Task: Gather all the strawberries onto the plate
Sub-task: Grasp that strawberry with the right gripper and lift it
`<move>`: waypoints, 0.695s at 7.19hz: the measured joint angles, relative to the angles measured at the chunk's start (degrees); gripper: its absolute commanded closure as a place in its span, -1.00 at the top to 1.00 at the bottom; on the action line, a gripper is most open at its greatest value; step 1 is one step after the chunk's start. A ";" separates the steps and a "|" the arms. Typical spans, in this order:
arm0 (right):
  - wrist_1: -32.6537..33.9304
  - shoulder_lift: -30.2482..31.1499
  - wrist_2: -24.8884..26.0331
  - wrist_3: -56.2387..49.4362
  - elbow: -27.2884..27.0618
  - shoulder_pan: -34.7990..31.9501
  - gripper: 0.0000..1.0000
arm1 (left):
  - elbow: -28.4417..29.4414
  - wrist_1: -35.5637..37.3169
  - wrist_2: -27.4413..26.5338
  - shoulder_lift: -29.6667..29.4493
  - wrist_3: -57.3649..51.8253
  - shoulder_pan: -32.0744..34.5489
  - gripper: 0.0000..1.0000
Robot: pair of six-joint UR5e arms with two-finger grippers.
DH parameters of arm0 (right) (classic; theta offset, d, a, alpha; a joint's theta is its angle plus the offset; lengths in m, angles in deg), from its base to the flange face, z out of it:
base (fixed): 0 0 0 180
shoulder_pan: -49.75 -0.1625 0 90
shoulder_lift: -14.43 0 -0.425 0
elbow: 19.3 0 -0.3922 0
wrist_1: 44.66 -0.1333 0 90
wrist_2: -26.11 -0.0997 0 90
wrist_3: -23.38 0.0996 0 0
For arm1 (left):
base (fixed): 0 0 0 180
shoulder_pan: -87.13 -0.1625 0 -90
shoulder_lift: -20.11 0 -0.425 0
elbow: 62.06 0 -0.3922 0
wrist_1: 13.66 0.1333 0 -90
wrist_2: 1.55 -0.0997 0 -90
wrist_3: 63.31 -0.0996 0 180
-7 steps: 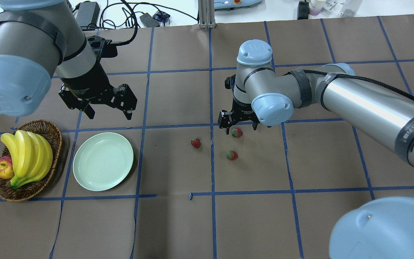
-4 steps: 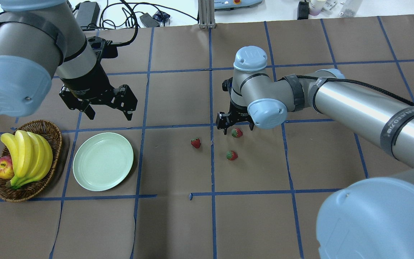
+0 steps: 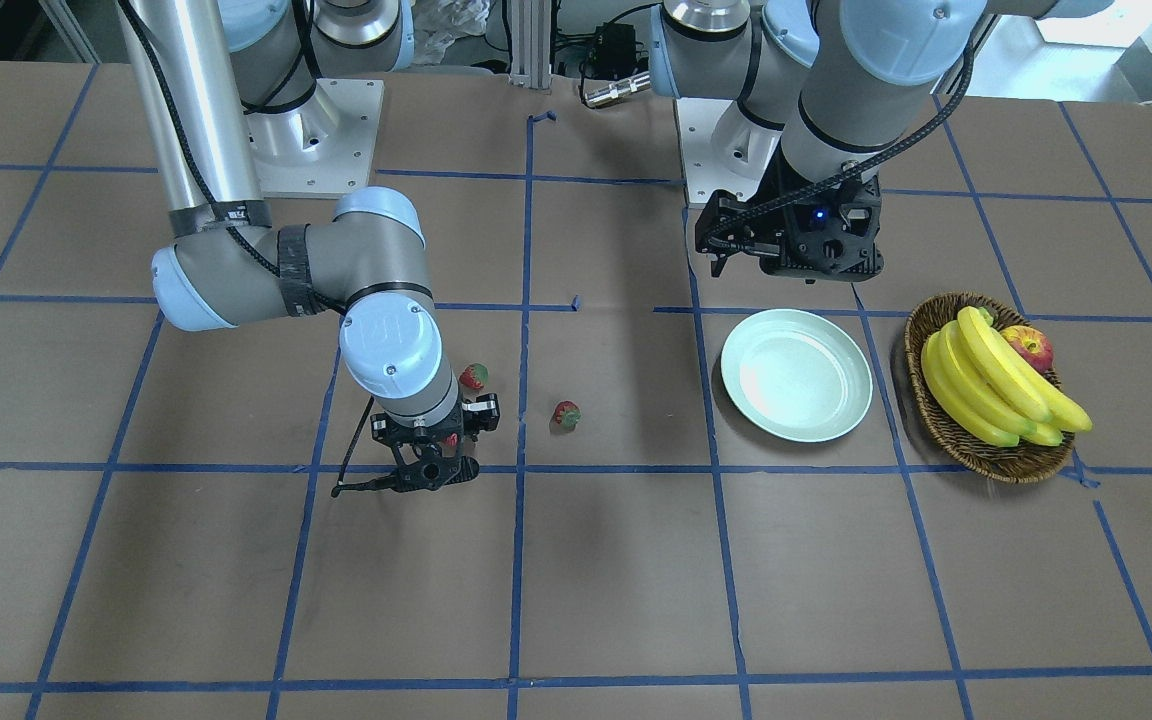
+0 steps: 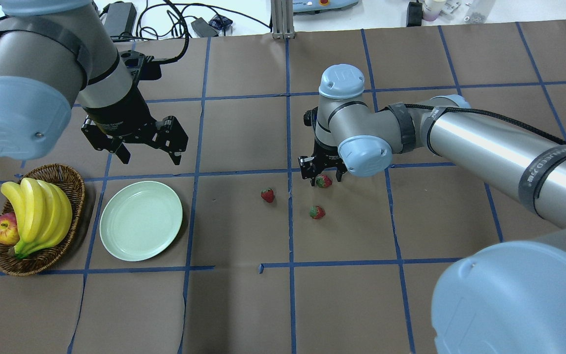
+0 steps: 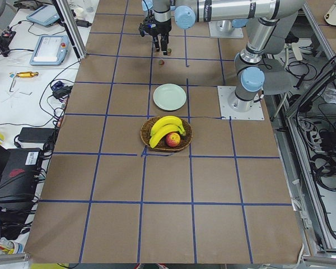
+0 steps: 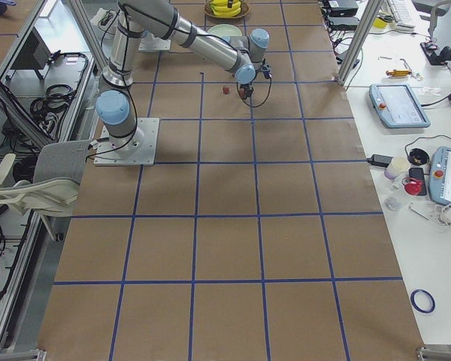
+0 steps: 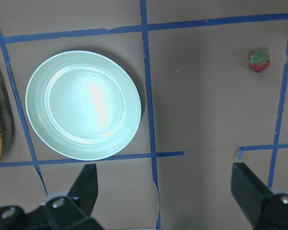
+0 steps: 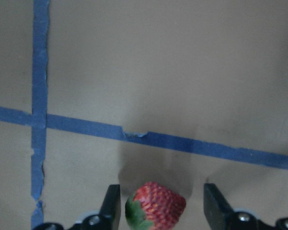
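Three small red strawberries lie on the brown table. One strawberry (image 4: pixel 323 181) (image 8: pixel 156 206) sits between the fingers of my right gripper (image 4: pixel 323 178) (image 3: pixel 434 442), which is low over the table and open, with a gap on each side of the berry. A second strawberry (image 4: pixel 268 195) (image 3: pixel 566 414) (image 7: pixel 258 61) and a third strawberry (image 4: pixel 317 212) (image 3: pixel 473 377) lie free nearby. The pale mint-green plate (image 4: pixel 141 221) (image 3: pixel 796 373) (image 7: pixel 83 104) is empty. My left gripper (image 4: pixel 148 147) (image 7: pixel 168 191) is open and empty, raised beyond the plate's far edge.
A wicker basket (image 4: pixel 74 189) (image 3: pixel 926 400) with bananas (image 4: pixel 37 211) and an apple (image 4: pixel 4 229) stands just left of the plate. Blue tape lines grid the table. Cables and devices lie beyond the far edge.
My right gripper has come down around the far strawberry and its fingers have narrowed toward it. The right arm has swung a little. The left arm, plate and other berries have not moved.
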 measured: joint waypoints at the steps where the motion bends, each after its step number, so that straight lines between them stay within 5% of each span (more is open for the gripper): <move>1: -0.11 0.11 -0.03 0.22 0.00 -0.01 -1.00 | 0.00 0.00 0.00 -0.03 0.02 0.03 1.00; 5: -0.18 1.26 1.45 -0.29 0.81 -0.03 -1.00 | 0.00 0.00 0.00 -0.09 0.01 0.09 1.00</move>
